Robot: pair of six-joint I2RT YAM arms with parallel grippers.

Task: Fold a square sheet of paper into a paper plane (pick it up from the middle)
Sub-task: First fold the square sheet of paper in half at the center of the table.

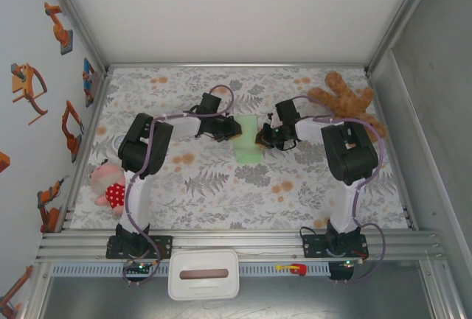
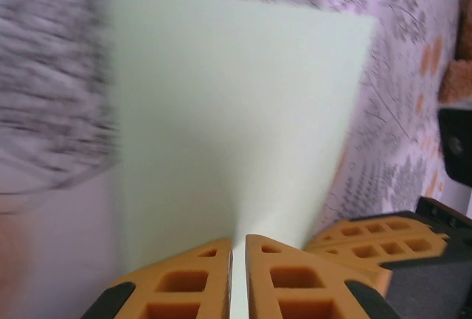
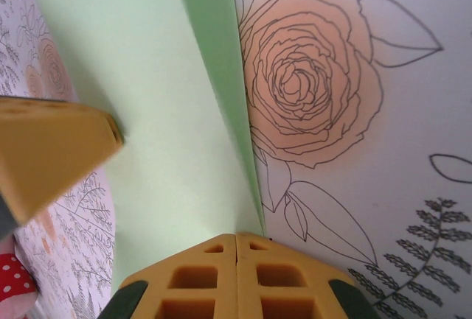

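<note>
The square sheet of paper [image 1: 248, 144] is pale mint green and lies doubled into a narrow upright rectangle at the middle of the flowered table. My left gripper [image 1: 230, 135] is at its left edge, slightly open over it. In the left wrist view the sheet [image 2: 236, 98] lies beyond the orange fingers [image 2: 192, 282] of that gripper [image 2: 238, 242]. My right gripper [image 1: 259, 140] is at the right edge. Seen from the right wrist, this gripper [image 3: 236, 236] is shut at the paper's [image 3: 147, 76] edge, where a lifted layer shades a darker green strip.
A brown teddy bear [image 1: 346, 102] lies at the back right, close behind the right arm. A pink doll in a red dotted dress [image 1: 109, 184] sits at the left edge. A white lidded box [image 1: 203, 275] stands in front of the rail.
</note>
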